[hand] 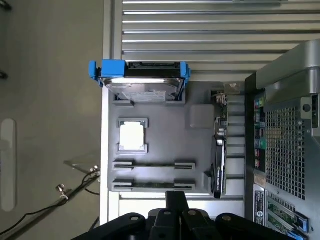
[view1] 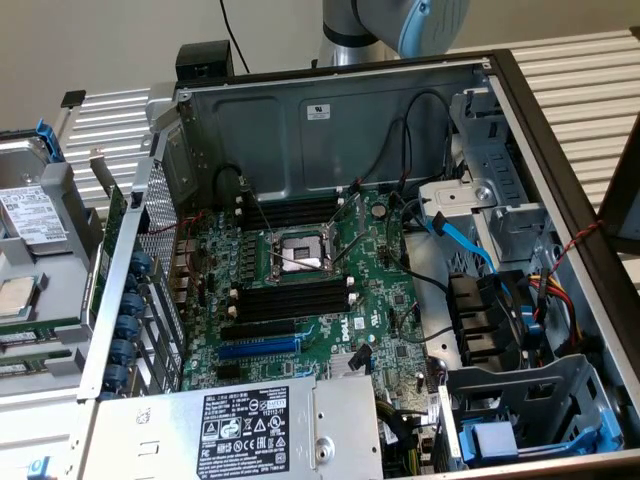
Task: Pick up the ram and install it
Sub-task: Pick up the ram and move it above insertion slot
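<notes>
Where the ram (hand: 152, 185) is found: it is seated in a long pocket of the grey tray (hand: 170, 145), which is set beside the open computer case (hand: 285, 125).
Long axis: it is laid parallel to a second strip (hand: 154, 164) just beside it, with one end turned toward the case.
Gripper (hand: 176, 197): the fingers are pressed together and nothing is held; it is poised near the ram, clear of it.
Tray contents: a blue-bracketed hard drive (hand: 142, 85), a square processor (hand: 133, 136) and an expansion card (hand: 219, 155) are also housed.
</notes>
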`<state>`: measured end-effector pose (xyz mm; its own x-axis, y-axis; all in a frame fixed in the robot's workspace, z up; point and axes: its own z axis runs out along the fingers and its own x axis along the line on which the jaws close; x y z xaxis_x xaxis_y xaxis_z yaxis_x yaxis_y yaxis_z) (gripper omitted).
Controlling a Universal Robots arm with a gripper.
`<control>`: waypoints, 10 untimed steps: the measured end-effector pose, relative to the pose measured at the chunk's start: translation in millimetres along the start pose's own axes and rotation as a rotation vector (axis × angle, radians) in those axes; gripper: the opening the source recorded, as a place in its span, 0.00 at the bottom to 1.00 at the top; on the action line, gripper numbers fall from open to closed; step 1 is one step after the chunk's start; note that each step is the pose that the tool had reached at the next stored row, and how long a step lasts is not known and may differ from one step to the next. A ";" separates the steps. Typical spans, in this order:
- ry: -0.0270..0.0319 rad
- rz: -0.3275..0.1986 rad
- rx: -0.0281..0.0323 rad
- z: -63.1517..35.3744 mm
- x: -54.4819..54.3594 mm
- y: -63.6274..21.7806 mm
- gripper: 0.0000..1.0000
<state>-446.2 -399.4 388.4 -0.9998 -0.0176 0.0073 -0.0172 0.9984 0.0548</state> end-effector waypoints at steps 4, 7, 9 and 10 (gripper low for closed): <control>0.0040 -0.072 0.0006 0.0 -0.1 0.0 0.11; 0.0070 -0.127 0.0009 0.1 -0.1 0.0 0.11; 0.0088 -0.161 0.0012 0.1 -0.1 0.0 0.11; 0.0099 -0.179 0.0014 0.1 -0.1 0.0 0.11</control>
<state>-446.1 -399.4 388.3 -0.9807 -0.1956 0.0074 -0.1949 0.9793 0.0547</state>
